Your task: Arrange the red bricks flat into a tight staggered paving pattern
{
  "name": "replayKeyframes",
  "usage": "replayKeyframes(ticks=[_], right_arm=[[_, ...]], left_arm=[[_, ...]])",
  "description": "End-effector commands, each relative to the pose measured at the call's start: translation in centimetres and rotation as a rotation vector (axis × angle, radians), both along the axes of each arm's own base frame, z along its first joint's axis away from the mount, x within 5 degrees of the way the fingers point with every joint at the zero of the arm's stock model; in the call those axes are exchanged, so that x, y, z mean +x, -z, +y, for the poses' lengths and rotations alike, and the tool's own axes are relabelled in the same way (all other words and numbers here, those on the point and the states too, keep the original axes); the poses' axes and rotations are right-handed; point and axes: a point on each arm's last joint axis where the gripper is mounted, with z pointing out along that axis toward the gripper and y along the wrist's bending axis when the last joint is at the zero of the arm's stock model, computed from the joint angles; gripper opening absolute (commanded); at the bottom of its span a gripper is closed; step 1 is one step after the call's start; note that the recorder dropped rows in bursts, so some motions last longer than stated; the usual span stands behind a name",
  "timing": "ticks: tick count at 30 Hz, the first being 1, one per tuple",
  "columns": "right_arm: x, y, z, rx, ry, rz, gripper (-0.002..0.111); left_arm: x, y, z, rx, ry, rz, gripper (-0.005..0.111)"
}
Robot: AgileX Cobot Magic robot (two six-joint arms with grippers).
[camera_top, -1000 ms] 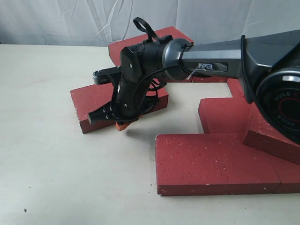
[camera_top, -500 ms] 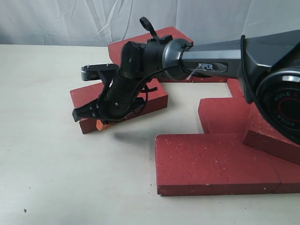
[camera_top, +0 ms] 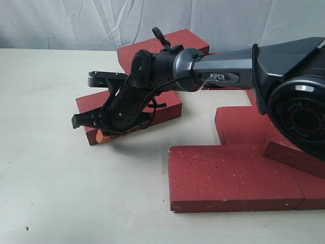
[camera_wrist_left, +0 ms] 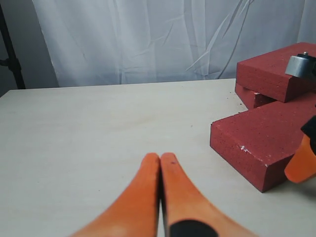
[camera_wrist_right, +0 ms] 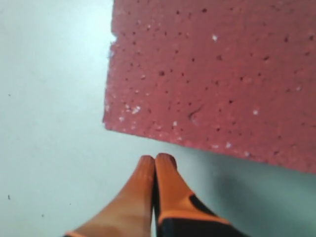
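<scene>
Just beside the right claw [camera_top: 101, 136], exterior view, lies the loose brick [camera_top: 91, 105], skewed, apart from the laid bricks [camera_top: 233, 175]. Right wrist view: claw pressed together, empty, brick corner just off its tips; an off-centre nudge would likely spin it, not slide it. Left wrist view: left claw [camera_wrist_left: 160, 160] pressed together, empty, brick off to one side.

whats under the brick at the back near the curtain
The back brick rests on another red brick, whose edge pokes out below it. The right arm and the nearer brick cover the rest, so anything further under is hidden.
</scene>
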Motion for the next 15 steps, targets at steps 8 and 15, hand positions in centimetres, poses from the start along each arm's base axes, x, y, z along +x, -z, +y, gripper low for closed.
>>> replayKeyframes(ticks=[8, 15], right_arm=[[-1.2, -1.3, -1.3, -0.069, -0.099, 0.07, -0.001], [0.2, -2.2, -3.2, -0.087, -0.059, 0.051, -0.001]], left_arm=[[0.0, 0.1, 0.0, 0.0, 0.003, -0.006, 0.0], [0.0, 0.1, 0.0, 0.016, 0.0, -0.007, 0.0]])
